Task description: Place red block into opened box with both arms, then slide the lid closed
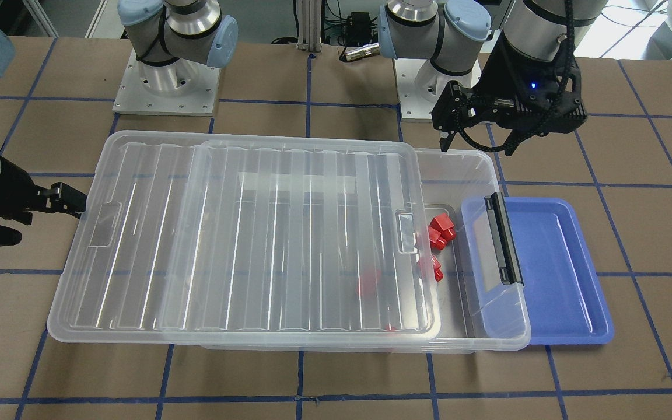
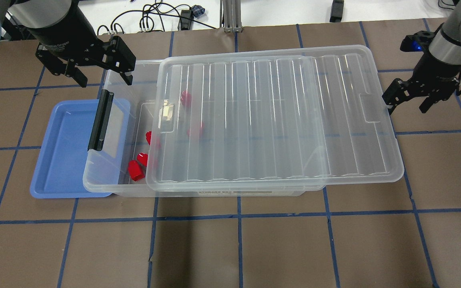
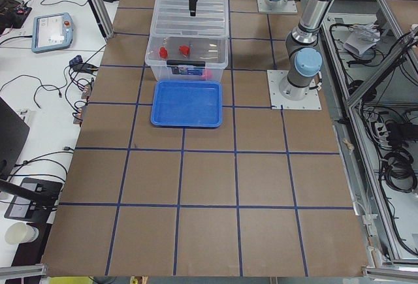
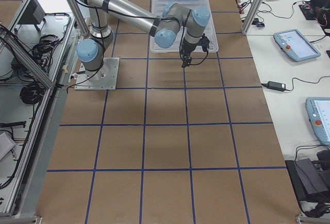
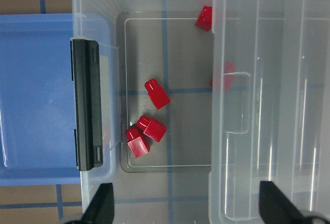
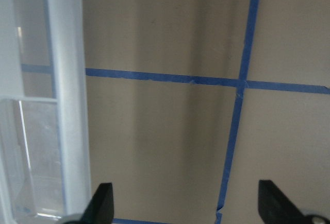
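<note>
The clear box [image 2: 94, 176] lies across the table with its black bar [image 2: 100, 120] at its left end. The ribbed lid [image 2: 274, 120] rests on top, shifted right, so the left end of the box is uncovered. Several red blocks lie on the box floor. Three sit in the uncovered part [image 5: 157, 94], and others show dimly through the lid [image 2: 195, 129]. My left gripper [image 2: 104, 78] hangs open and empty above the box's far left corner. My right gripper [image 2: 407, 107] is open and empty just beyond the lid's right short edge [image 6: 67, 105], touching it.
A shallow blue tray [image 2: 64, 152] lies against the box's left end, partly under its rim. Brown table with blue tape lines surrounds everything. Both arm bases [image 1: 167, 81] stand at the table's rear edge. Cables and tablets lie beyond the table.
</note>
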Robot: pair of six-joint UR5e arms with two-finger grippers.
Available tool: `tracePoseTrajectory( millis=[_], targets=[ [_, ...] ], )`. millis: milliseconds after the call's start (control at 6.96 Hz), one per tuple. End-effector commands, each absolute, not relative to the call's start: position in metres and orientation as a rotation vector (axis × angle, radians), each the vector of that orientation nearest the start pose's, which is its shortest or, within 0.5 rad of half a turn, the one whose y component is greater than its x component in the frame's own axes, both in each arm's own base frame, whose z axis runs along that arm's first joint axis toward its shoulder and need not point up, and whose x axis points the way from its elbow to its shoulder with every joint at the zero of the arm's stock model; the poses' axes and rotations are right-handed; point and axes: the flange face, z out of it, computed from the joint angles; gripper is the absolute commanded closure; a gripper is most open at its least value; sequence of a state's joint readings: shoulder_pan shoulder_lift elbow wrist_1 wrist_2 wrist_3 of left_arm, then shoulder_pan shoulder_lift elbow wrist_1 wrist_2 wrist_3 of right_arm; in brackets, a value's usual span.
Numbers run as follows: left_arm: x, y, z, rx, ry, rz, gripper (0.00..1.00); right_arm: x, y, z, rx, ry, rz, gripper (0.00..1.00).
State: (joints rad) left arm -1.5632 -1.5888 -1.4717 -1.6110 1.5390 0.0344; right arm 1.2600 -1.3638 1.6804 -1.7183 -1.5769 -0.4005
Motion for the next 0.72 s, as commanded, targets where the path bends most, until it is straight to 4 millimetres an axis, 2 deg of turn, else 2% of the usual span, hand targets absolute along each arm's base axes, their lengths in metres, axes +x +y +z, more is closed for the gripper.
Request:
tracePoseTrajectory(
  millis=[0, 144, 288, 431, 575],
  targets=[
    [-0.137, -0.500, 0.529, 0.057, 3.168, -0.081, 0.00, 0.008, -0.560, 0.341, -0.231, 3.039, 0.224, 0.00],
    [-0.137, -0.500, 0.530, 0.055, 3.173, -0.088, 0.00, 0.034, -0.561, 0.343, -0.232, 3.047, 0.218, 0.00],
    [-0.137, -0.501, 0.528, 0.055, 3.171, -0.084, 0.00, 0.052, -0.561, 0.344, -0.229, 3.058, 0.203, 0.00],
    [-0.138, -0.499, 0.532, 0.056, 3.180, -0.101, 0.00, 0.061, -0.561, 0.345, -0.234, 3.062, 0.193, 0.00],
    [-0.138, -0.504, 0.526, 0.055, 3.179, -0.089, 0.00, 0.070, -0.561, 0.347, -0.230, 3.069, 0.170, 0.00]
  ],
)
